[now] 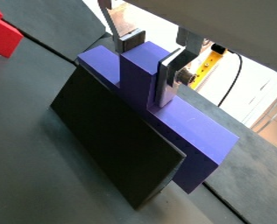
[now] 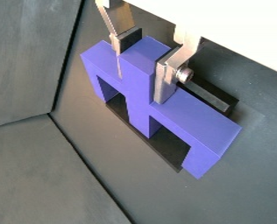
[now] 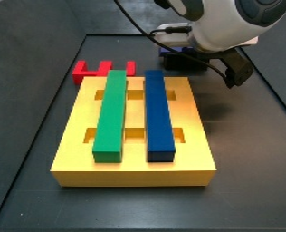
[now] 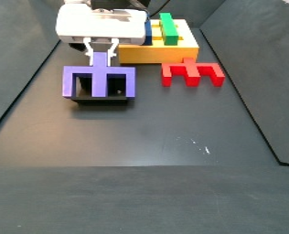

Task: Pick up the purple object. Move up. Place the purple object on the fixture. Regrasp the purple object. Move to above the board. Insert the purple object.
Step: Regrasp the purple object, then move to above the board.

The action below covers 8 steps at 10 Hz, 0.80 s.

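Observation:
The purple object (image 1: 194, 131) stands upright on the black fixture (image 1: 111, 144), its prongs pointing down over the holder in a wrist view (image 2: 205, 131). It shows left of the board in a side view (image 4: 83, 82), with the fixture (image 4: 104, 100) under it. My gripper (image 1: 151, 59) stands over it, with the jaws closed on its raised middle stem in both wrist views (image 2: 141, 63). In a side view (image 3: 208, 62) the gripper body hides most of the object. The yellow board (image 3: 133, 169) bears the green bar (image 3: 111, 113) and the blue bar (image 3: 160, 113).
A red pronged block (image 4: 192, 73) lies on the dark floor beside the board; it also shows in a side view (image 3: 91, 69) and in a wrist view (image 1: 1, 35). The board (image 4: 184, 50) stands just behind the fixture.

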Tool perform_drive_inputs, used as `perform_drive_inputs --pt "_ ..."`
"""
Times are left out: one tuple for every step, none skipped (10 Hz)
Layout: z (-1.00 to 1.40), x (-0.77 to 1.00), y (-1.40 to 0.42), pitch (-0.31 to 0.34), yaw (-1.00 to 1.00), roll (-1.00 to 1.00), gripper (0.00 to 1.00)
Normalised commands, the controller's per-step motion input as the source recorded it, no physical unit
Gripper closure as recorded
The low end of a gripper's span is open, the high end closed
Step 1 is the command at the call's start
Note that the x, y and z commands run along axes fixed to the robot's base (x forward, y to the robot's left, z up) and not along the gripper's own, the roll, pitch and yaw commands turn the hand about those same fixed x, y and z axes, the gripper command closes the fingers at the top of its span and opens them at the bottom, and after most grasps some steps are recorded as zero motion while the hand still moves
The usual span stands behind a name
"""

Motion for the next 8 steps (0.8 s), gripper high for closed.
perform_drive_inputs --pt "0.0 0.0 0.0 0.0 0.0 0.0 1.0" --pt "0.0 0.0 0.0 0.0 0.0 0.0 1.0" --pt "0.0 0.0 0.0 0.0 0.0 0.0 1.0" --pt "0.0 0.0 0.0 0.0 0.0 0.0 1.0" --pt "0.0 0.0 0.0 0.0 0.0 0.0 1.0" --pt "0.0 0.0 0.0 0.0 0.0 0.0 1.0" --pt "0.0 0.0 0.0 0.0 0.0 0.0 1.0" --pt "1.4 0.0 0.0 0.0 0.0 0.0 1.0"
